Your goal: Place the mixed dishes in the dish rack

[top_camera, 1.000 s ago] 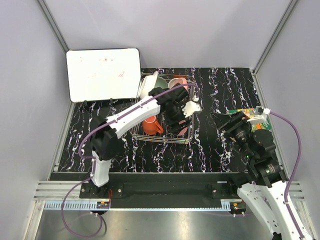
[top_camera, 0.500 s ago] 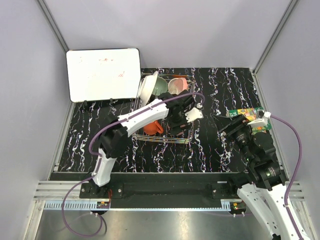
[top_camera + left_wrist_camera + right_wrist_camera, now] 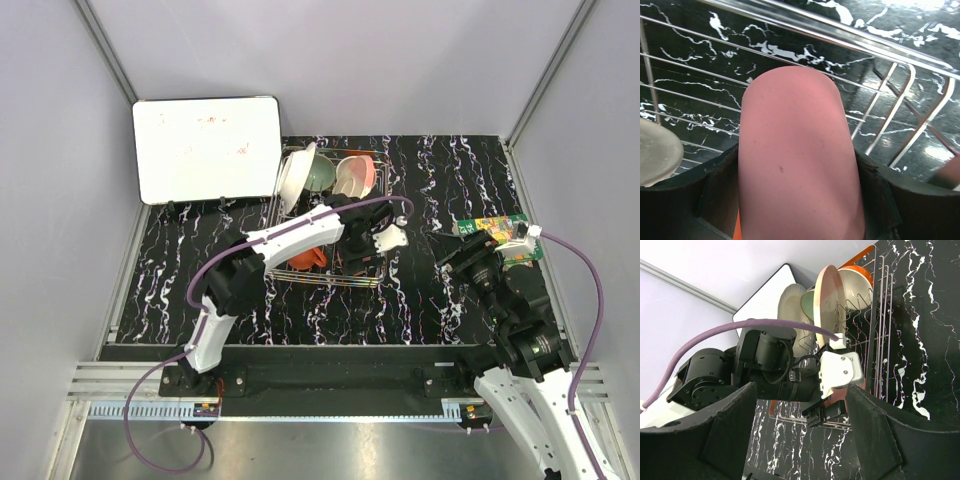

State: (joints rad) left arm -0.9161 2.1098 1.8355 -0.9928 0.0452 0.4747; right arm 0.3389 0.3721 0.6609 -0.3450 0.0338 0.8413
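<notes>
Left gripper (image 3: 798,176) has the pink cup (image 3: 795,145) pinched between its fingers. The jaws are spread wide since the cup's fat. It's down inside the rack (image 3: 330,283), near-right corner, close to the orange mug (image 3: 310,259). Guessing that's the spot for the cup, because the plates and bowls stand on edge along the far end. Right gripper (image 3: 458,250) hangs wide open with nothing in it, well off to the side, probably just keeping clear. The left wrist view shows the grip and the rack wires right behind the cup, while from overhead the arm pretty much hides it. The right wrist view shows the big pink plate (image 3: 829,295) upright.
</notes>
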